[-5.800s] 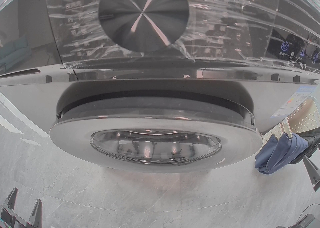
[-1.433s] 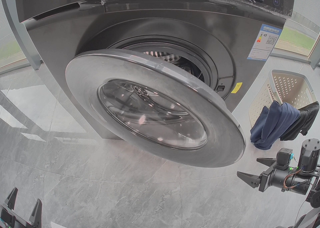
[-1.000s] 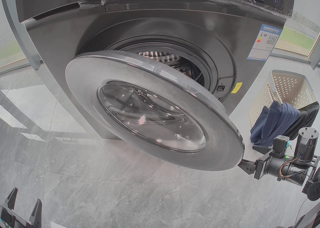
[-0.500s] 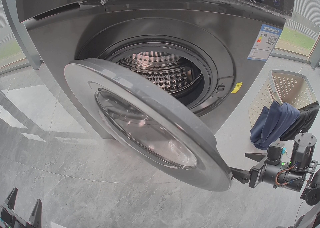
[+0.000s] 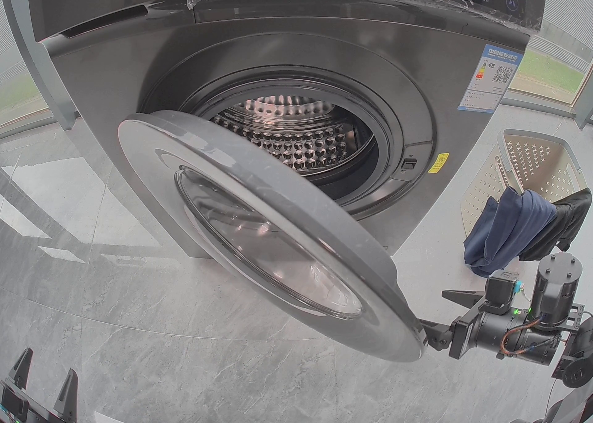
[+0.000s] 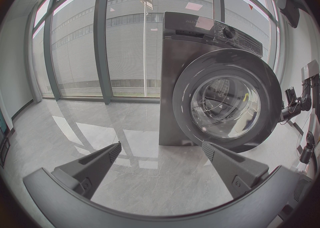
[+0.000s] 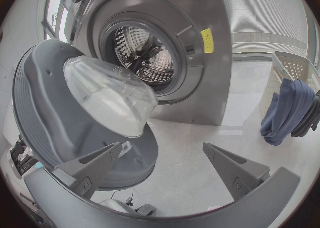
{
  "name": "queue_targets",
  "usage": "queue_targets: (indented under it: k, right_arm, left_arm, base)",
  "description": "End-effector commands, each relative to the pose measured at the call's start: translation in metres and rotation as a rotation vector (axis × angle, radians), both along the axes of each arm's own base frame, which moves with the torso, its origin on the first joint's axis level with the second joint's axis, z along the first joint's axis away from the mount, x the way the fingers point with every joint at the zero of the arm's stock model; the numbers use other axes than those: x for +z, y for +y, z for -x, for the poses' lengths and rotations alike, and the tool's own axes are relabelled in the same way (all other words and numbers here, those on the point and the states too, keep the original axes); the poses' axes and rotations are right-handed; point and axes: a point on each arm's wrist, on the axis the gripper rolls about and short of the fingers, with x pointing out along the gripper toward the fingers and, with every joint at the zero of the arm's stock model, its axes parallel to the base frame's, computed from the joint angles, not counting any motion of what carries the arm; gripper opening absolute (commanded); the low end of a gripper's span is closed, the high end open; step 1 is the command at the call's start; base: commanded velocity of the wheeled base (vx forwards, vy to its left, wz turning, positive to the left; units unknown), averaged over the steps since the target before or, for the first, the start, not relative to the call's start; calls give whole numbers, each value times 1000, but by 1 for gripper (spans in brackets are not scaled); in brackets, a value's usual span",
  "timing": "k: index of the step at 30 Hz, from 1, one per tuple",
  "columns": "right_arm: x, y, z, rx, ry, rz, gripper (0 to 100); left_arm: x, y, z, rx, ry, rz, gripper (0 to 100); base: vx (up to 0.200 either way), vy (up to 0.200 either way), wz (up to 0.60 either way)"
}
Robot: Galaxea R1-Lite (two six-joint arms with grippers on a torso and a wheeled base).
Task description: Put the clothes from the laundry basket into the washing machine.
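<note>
From where I stand, the washing machine [image 5: 111, 72] has its round door [image 5: 346, 257] swung well open, hinged on the robot's left side. The steel drum [image 5: 290, 134] shows behind it, and I can see no clothing in the part that shows.

The right end effector [image 5: 441, 314] sits low at the door's free edge with its jaws spread and nothing held. One finger meets the rim of the door and looks to be touching it, while the other stands clear on the basket side. In the right wrist view, the door's inner face and its bulging glass lie just beside that same end effector [image 7: 161, 147].

The laundry basket [image 5: 543, 159] stands on the floor [image 5: 185, 350] to the right of the machine, near it but apart. A blue garment [image 5: 506, 233] is draped over the basket's near rim and hangs down its outside. A black garment [image 5: 568, 220] lies over the rim right beside it, touching it. Both are well apart from the drum.

The left end effector [image 5: 48, 364] is low on the robot's left, far from the machine. Its jaws are parted and empty, as the left wrist view [image 6: 160, 145] also shows.

An energy label [image 5: 494, 78] and a small yellow sticker [image 5: 438, 163] are stuck on the machine's front, to the right of the opening.
</note>
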Motion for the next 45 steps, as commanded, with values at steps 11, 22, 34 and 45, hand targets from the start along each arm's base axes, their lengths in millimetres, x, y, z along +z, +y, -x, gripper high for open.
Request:
queue_targets:
  k: [11, 22, 34, 45]
  right_arm:
    - [-4, 0, 5, 15, 11, 15, 100]
    - [14, 6, -55, -165, -76, -19, 100]
    - [4, 41, -90, -110, -69, -18, 100]
    - [-1, 70, -61, 18, -34, -26, 100]
  left_arm:
    - [-5, 0, 0, 0, -2, 1, 100]
    - [-5, 0, 0, 0, -2, 1, 100]
    - [-5, 0, 0, 0, -2, 1, 100]
    - [-5, 0, 0, 0, -2, 1, 100]
  base:
    - [0, 0, 0]
    - [0, 0, 0]
    - [0, 0, 0]
    - [0, 0, 0]
